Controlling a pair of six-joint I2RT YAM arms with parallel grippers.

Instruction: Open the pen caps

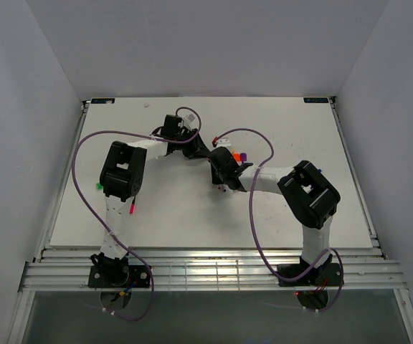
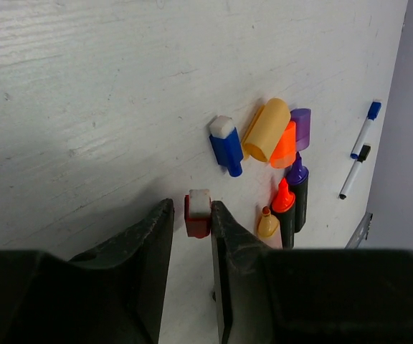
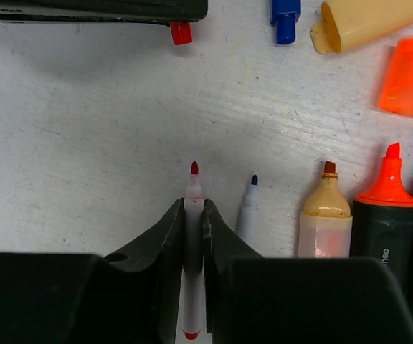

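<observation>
Right hand (image 3: 193, 211): clamped on the thin red pen (image 3: 193, 188), whose tip is bare; a bare blue-tipped pen (image 3: 249, 208) lies just beside it.
Left hand (image 2: 191, 209): narrowly parted, with the red cap (image 2: 198, 215) between its fingers, touching one only.
Loose on the surface (image 2: 84, 86): blue cap (image 2: 226, 145), yellow cap (image 2: 267, 129), orange cap (image 2: 284, 145) and purple cap (image 2: 301, 127), near the bare highlighters (image 2: 285, 215).
Left, likely: blue-capped pen (image 2: 362, 129) and black-capped pen (image 2: 353, 170), close together.

Right of the right gripper (image 3: 192, 206), the orange cap (image 3: 409, 77) ran off the frame and the black highlighter barrels (image 3: 382, 231) sank behind its body. Whether the left gripper (image 2: 192, 206) pinched the red cap (image 2: 198, 219) was unclear.
</observation>
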